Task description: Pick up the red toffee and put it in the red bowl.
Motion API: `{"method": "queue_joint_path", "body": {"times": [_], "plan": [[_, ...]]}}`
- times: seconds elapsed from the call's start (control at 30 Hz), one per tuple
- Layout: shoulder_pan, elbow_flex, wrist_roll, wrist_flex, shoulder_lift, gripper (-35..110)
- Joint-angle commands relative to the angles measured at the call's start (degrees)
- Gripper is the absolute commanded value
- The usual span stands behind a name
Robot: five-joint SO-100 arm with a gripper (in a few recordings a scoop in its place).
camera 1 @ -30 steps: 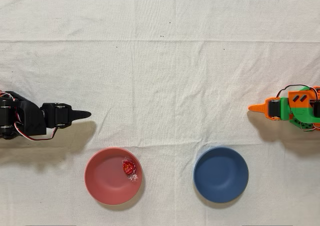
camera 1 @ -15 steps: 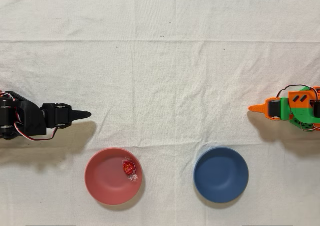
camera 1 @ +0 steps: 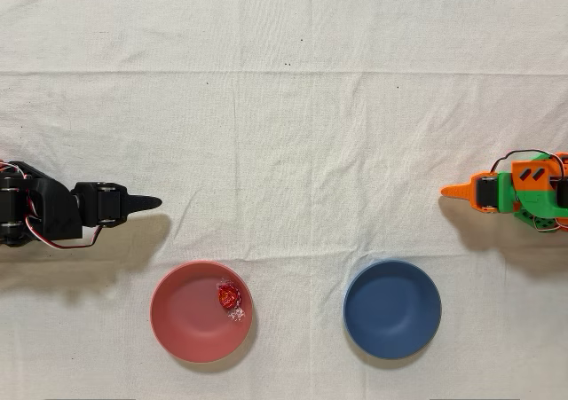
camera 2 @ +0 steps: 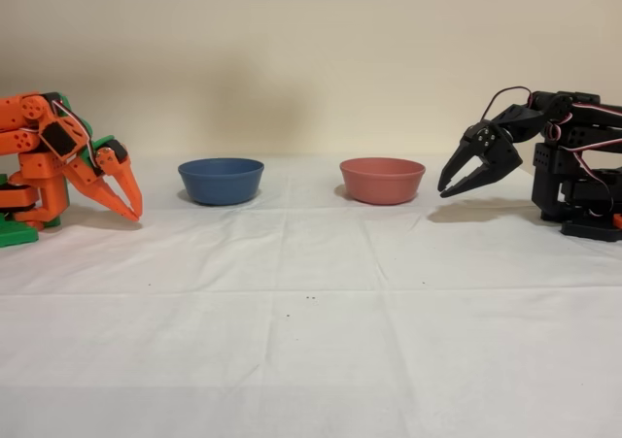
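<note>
A pale cloth [camera 1: 293, 125] covers the whole table, creased in faint lines, with a few dark specks on it. The black arm [camera 2: 569, 161] sits folded back at the right edge in the fixed view, and its gripper [camera 2: 445, 191] hangs above the cloth with the tips pointing down and toward the bowls; from the side the two fingers stand a little apart with nothing between them. From overhead the same gripper [camera 1: 153, 202] shows as a single dark point at the left, aimed toward the middle of the table. Across from it, well apart, stands the idle orange arm [camera 1: 519, 192]. The red bowl [camera 1: 182, 316] lies near the gripper, just ahead of its tip and off to one side, not touching it; in the fixed view the red bowl [camera 2: 382, 180] is the nearer of the two to the black fingers. The blue bowl [camera 1: 392, 309] sits beyond it, farther from the gripper. The red toffee [camera 1: 229, 295] rests inside the red bowl, against the wall farthest from the black arm's base, its clear twisted wrapper end showing beside it.
</note>
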Motion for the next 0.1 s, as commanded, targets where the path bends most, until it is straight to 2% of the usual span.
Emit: {"method": "queue_joint_path", "body": {"times": [0.0,0.07], "plan": [[0.7,1.1,0.4,0.9,1.0,1],[0.7,1.1,0.4,0.9,1.0,1]]}}
